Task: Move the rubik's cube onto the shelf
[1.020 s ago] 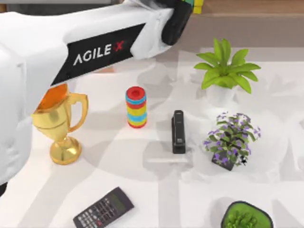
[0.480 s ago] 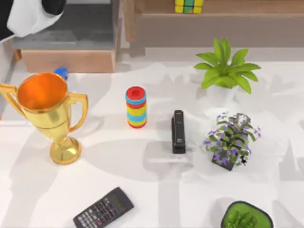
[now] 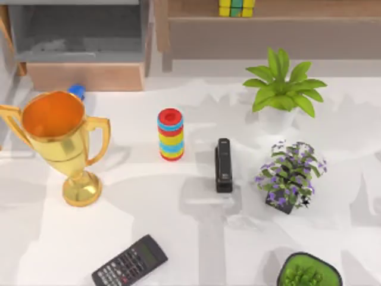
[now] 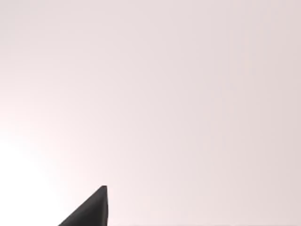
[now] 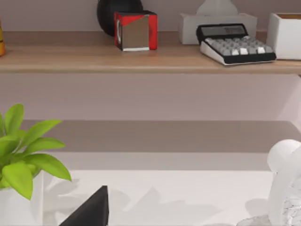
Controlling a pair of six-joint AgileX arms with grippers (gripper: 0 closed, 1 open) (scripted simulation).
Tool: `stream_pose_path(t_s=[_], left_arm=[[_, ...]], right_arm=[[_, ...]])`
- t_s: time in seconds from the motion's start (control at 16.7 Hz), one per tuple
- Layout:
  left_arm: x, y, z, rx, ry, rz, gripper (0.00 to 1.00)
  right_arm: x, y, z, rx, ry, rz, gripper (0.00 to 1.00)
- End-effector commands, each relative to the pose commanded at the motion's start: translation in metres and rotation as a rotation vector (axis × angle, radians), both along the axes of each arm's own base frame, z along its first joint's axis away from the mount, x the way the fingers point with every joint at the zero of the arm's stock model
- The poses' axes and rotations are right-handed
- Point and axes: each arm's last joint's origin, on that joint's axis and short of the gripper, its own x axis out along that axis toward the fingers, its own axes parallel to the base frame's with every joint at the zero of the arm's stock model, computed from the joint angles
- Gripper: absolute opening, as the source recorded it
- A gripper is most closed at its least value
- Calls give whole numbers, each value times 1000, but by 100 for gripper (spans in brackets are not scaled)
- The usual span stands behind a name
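Observation:
The rubik's cube [image 3: 236,7], with yellow and green tiles, rests on the light-brown shelf [image 3: 309,8] at the back of the table, right of centre, with nothing holding it. A grey-beige panel runs below the shelf's front edge. A dark wedge of my left gripper [image 4: 89,213] shows against a blank pale background in the left wrist view. A matching dark wedge of my right gripper [image 5: 89,212] shows in the right wrist view, low over the white table and facing a wooden shelf [image 5: 141,59].
On the table stand a gold trophy [image 3: 59,143], a ring stack [image 3: 171,134], a black stapler [image 3: 223,165], a calculator [image 3: 130,261], a green plant [image 3: 283,89], a purple-flowered plant [image 3: 289,176] and a green pot [image 3: 309,271]. A grey-lined box [image 3: 77,36] sits back left.
My left arm, which stretched across the top view's upper left a second ago, has withdrawn out of that view. The cube stays on the shelf.

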Motion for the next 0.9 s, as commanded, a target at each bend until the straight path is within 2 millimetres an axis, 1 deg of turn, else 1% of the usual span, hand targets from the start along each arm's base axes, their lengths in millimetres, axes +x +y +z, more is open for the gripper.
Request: stream_pose_path(t_s=[0.12,0.24,0.36,0.48,0.6,0.72,0.78,0.9], left_arm=[[-8,45,-36,94,92,167,100],[-23,85,-75,175,202,313,100],[-45,118,-114,243,320,435,100],[-70,142,-150,298,434,528,100],[-94,156,-181,342,540,589,100],[-113,161,-208,372,635,613,100],[-120,161,-220,382,678,612,100],[-126,158,-238,394,741,592,100]], right_arm=[[0,0,0,0,0,0,100],[0,0,0,0,0,0,100],[0,0,0,0,0,0,100],[0,0,0,0,0,0,100],[0,0,0,0,0,0,100],[0,0,0,0,0,0,100],[0,0,0,0,0,0,100],[0,0,0,0,0,0,100]])
